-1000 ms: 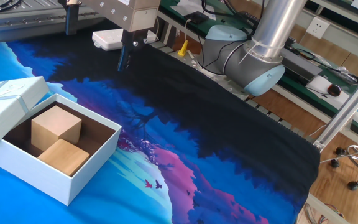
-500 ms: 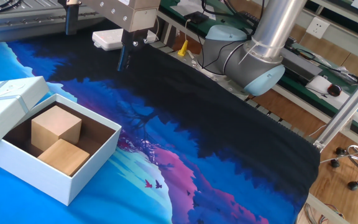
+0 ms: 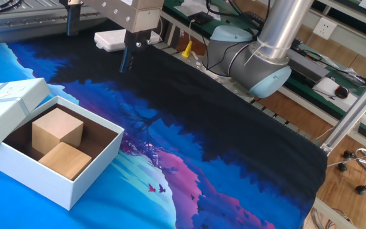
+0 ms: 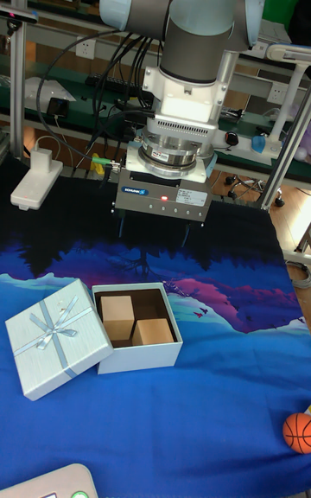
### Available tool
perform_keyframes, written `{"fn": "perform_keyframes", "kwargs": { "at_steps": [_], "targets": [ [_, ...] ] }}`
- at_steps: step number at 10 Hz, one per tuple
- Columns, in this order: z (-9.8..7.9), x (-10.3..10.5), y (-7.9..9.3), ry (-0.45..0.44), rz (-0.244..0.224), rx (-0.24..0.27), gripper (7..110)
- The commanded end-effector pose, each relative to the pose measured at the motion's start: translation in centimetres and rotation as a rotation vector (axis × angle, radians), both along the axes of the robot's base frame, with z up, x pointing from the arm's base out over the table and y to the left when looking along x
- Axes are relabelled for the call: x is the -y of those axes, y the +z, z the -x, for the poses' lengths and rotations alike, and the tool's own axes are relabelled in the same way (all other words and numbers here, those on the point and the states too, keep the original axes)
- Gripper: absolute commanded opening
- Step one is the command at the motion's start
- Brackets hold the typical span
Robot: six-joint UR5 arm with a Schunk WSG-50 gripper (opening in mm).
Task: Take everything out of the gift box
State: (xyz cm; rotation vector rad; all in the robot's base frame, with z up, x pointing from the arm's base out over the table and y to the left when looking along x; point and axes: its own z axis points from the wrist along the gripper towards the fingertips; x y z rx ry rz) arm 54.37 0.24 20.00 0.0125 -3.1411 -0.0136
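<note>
gift box (image 3: 97, 168) open-topped | lid (image 3: 5, 105) against side | paler block (image 3: 57, 130) touches tanner block (image 3: 65, 160) | 2 corners free

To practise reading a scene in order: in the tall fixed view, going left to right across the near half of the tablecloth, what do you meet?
Bow-topped lid → wooden block nearer the lid → second wooden block, both inside the open gift box → orange ball at the right edge.
</note>
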Motion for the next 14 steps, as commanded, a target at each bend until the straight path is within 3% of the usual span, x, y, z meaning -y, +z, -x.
{"fn": "perform_keyframes", "kwargs": {
  "at_steps": [1, 2, 14],
  "targets": [
    [2.62, -3.91, 0.43, 0.047, -0.151, -0.101, 109],
    [2.6, -3.93, 0.38, 0.047, -0.151, -0.101, 7],
    [2.41, -3.34, -0.03, 0.06, -0.131, -0.093, 7]
  ]
}}
